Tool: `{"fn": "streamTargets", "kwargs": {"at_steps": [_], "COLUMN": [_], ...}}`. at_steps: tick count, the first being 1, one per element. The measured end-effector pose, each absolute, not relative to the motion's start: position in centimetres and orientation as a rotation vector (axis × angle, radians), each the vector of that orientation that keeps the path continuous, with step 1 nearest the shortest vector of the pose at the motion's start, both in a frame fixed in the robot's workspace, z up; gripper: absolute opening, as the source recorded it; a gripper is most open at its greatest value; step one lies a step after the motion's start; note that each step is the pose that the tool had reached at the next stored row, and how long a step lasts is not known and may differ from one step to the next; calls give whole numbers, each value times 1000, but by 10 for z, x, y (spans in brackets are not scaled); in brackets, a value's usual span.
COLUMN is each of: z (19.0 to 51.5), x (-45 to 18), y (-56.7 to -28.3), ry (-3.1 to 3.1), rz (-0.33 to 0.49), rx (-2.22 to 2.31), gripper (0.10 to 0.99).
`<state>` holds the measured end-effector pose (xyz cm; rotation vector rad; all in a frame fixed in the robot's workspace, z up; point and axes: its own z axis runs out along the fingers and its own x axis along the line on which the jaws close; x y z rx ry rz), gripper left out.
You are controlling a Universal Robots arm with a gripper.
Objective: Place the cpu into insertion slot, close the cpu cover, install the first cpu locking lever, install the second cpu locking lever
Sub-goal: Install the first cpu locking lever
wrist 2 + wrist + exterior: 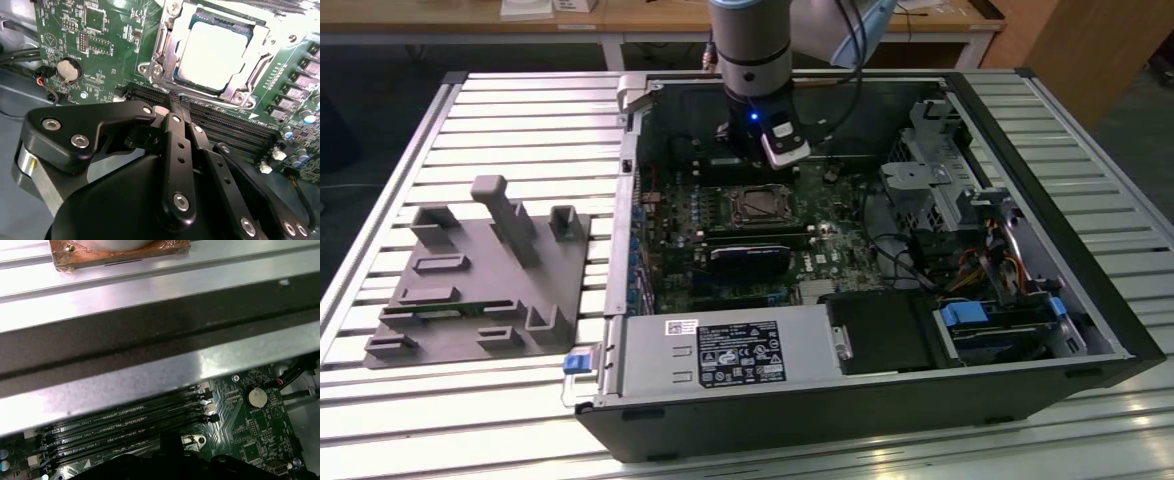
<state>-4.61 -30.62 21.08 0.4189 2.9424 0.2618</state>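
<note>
One light, fragile chip [212,52] sits in the socket [150,70] under its thin frame [235,92]; the gripper [175,102], fingers together and empty, hovers nearby.

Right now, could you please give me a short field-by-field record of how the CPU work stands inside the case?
cpu: seated flat in the insertion slot, silver top showing
cpu cover: lying down over the chip's edges, framing it
gripper: above the memory slots, beside the socket, holding nothing visible
green board: round coin cell on it, off to one side of the socket
grey fixture: on the table, at the exterior view's left of the computer case
</note>
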Motion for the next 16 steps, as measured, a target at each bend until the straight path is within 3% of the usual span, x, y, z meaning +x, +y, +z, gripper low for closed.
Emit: {"fn": "streamTargets", "kwargs": {"at_steps": [16], "z": [210], "x": [-46], "y": [-315], "ry": [2967], "rz": [176], "rx": [418], "gripper": [106]}}
